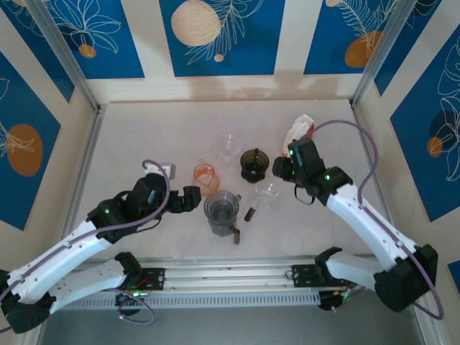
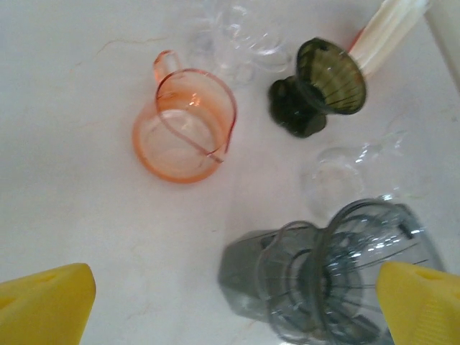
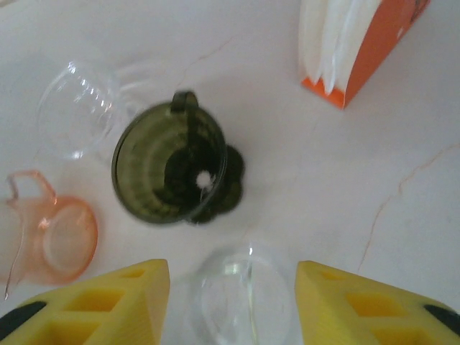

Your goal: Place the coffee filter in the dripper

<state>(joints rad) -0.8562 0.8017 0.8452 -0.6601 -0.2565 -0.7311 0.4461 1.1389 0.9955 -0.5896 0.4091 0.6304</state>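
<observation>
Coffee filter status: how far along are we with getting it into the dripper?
Done: nothing yet. The filters sit in their orange holder, and the green dripper is empty. In hand: nothing; the left gripper is open by the grey dripper, the right gripper half-closed over a clear dripper. To do: pick a filter and seat it in a dripper.

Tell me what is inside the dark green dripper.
No filter in the green dripper: only ribbed walls and a small bright hole at the bottom show. The white filters stand in the orange box. Its base is mostly covered by the bowl.
</observation>
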